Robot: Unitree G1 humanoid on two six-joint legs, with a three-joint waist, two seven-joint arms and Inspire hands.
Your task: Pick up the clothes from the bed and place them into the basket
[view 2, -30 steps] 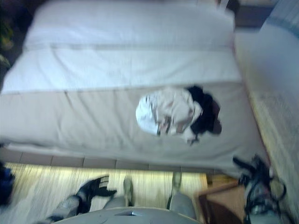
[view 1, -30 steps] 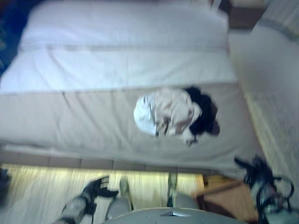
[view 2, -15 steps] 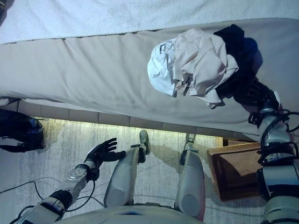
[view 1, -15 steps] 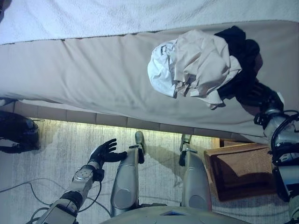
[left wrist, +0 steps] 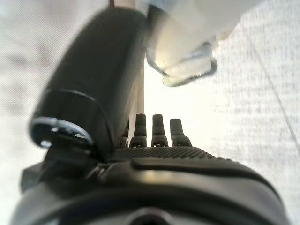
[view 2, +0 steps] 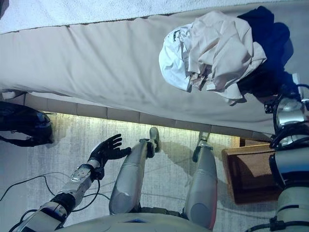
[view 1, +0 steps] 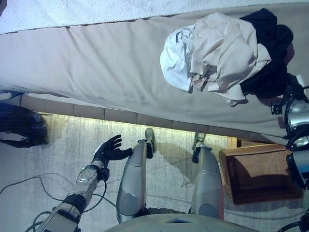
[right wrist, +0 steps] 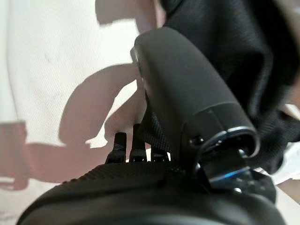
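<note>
Now right hand (right wrist: 154, 154), fingers straight, has reached the crumpled beige, white and black clothes pile (view 1: 222, 53) near the grey bed's (view 1: 96, 63) edge; left hand (view 1: 108, 150) open, idle over floor; brown wicker basket (view 1: 256, 174) below-right.

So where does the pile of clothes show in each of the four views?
Left eye view: pile of clothes upper right, on the bed.
Right eye view: upper right, same place.
Left wrist view: not in it.
Right wrist view: only its black cloth, beside the right hand.
Shared landmark: the bed.

Bedroom: made bed (view 1: 96, 63), clothes pile (view 1: 222, 53), wicker basket (view 1: 256, 169), carpet (view 1: 63, 154).
</note>
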